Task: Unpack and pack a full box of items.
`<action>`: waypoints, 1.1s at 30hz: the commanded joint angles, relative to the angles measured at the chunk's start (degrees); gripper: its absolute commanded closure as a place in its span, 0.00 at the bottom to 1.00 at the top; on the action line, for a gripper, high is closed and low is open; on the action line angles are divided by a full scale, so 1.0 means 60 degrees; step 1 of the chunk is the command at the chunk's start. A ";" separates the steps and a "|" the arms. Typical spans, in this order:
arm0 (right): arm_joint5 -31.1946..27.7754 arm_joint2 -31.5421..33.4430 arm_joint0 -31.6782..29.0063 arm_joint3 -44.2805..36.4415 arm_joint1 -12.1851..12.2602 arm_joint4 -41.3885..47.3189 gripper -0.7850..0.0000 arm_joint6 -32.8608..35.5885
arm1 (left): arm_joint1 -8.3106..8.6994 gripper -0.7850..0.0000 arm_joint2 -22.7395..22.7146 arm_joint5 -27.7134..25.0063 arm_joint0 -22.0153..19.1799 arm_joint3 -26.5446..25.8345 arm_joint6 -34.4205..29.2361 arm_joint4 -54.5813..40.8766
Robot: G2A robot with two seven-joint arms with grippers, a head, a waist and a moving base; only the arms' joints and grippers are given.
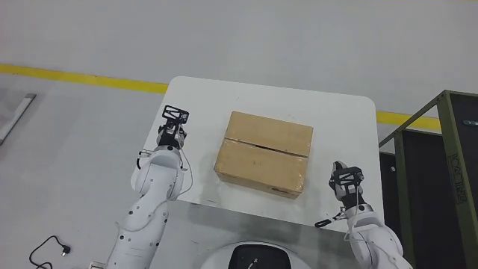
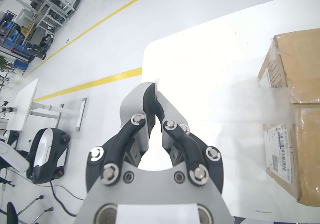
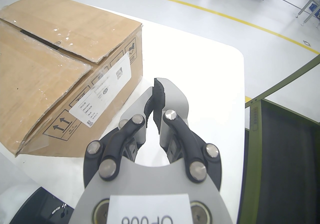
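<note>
A brown cardboard box rests in the middle of the white table, its two top flaps folded down with a narrow seam between them. White labels show on its side walls. My left gripper hangs over the table's left side, apart from the box, its fingers shut with nothing between them. Near the table's front right corner, to the right of the box, my right gripper is also shut and empty.
A dark green metal frame stands just beyond the table's right edge, close to the right arm. Bare table surface lies behind the box and on both sides. Yellow floor lines run behind the table.
</note>
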 commanded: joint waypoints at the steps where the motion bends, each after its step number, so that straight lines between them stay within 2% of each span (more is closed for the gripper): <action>1: 0.0024 0.0009 -0.0027 -0.0027 -0.0002 -0.0007 1.00 -0.0014 | -0.0007 0.64 -0.0010 0.0060 -0.0012 0.0133 0.0025 -0.0051; 2: 0.0032 0.0016 -0.0041 -0.0048 -0.0002 -0.0011 1.00 -0.0030 | -0.0008 0.28 -0.0013 0.0064 -0.0033 0.0209 -0.0005 -0.0037; 3: 0.0031 0.0021 -0.0056 -0.0059 -0.0003 -0.0002 1.00 -0.0040 | -0.0012 0.00 -0.0024 0.0079 -0.0064 0.0287 -0.0080 -0.0064; 11: 0.0015 0.0028 -0.0122 -0.0122 -0.0007 -0.0018 1.00 -0.0047 | -0.0002 0.00 -0.0226 0.0322 -0.0152 0.0592 -0.0219 -0.0002; 22: 0.0023 0.0021 -0.0210 -0.0201 -0.0014 -0.0052 1.00 -0.0030 | 0.0098 0.00 -0.0959 0.0528 0.0004 0.0618 -0.0153 0.0106; 30: 0.0014 -0.0003 -0.0226 -0.0254 -0.0022 -0.0071 1.00 -0.0039 | 0.0050 0.00 -0.1334 0.0624 -0.0021 0.0625 0.0009 -0.1447; 33: 0.0029 -0.0003 -0.0227 -0.0248 -0.0026 -0.0066 1.00 -0.0043 | 0.0053 0.00 -0.1412 0.0724 -0.0004 0.0638 0.0037 -0.1561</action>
